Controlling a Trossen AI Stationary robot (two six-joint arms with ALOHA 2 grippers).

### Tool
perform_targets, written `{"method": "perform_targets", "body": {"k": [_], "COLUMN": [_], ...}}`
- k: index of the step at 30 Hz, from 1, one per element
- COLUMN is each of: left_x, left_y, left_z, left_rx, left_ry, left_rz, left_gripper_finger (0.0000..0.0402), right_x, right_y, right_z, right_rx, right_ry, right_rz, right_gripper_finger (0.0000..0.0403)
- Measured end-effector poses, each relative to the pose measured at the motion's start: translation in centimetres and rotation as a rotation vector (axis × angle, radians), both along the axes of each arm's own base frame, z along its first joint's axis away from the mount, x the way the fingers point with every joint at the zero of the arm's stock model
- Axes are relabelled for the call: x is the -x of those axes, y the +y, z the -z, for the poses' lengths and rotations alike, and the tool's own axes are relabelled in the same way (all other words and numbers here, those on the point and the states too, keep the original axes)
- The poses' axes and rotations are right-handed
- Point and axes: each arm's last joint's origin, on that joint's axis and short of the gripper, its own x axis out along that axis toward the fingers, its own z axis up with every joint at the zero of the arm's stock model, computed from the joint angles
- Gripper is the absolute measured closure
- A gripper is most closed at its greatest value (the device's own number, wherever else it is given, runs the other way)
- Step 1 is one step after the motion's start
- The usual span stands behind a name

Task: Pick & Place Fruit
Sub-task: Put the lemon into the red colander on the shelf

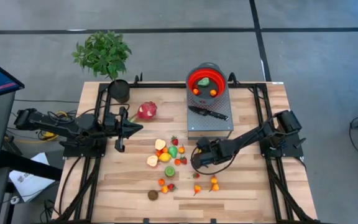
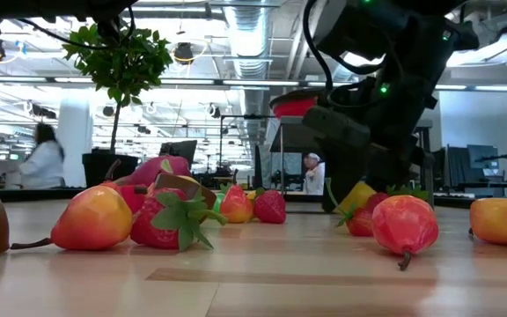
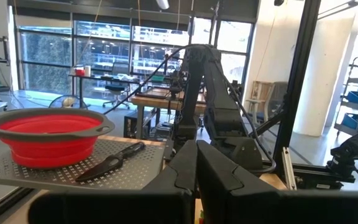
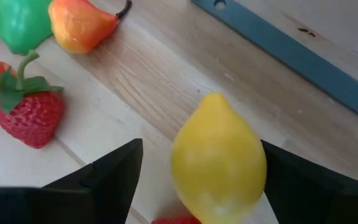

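Your yellow lemon [image 4: 218, 158] lies on the tabletop [image 4: 166, 93] just off the grey platform's [image 1: 209, 115] near edge, squarely between the right pincer's [image 4: 197, 180] partly open fingers, long axis along the gap; left pincer [image 1: 122, 129], shut empty, sits well apart.

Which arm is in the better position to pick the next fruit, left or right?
Probably the right. Its gripper is down among the fruit with open jaws on either side of a yellow lemon. The left gripper is shut, apart from the fruit.
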Motion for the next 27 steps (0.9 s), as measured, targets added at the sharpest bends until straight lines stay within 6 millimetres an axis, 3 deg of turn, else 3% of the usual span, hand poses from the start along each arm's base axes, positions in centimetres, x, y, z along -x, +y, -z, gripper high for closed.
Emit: {"method": "perform_targets", "body": {"k": [21, 27], "left_x": [0.0, 0.0], "left_y": [0.0, 0.0], "left_z": [0.0, 0.0], "left_rx": [0.0, 0.0], "left_ry": [0.0, 0.0], "left_rz": [0.0, 0.0], "left_gripper_finger": [0.0399, 0.0399], "right_x": [0.0, -0.02], "right_y": [0.03, 0.04], "right_z": [0.0, -0.01], "right_rx": [-0.004, -0.01], "right_ry": [0.0, -0.007], "right_rz": [0.001, 0.011], "right_gripper_finger": [0.0208, 0.0183]}}
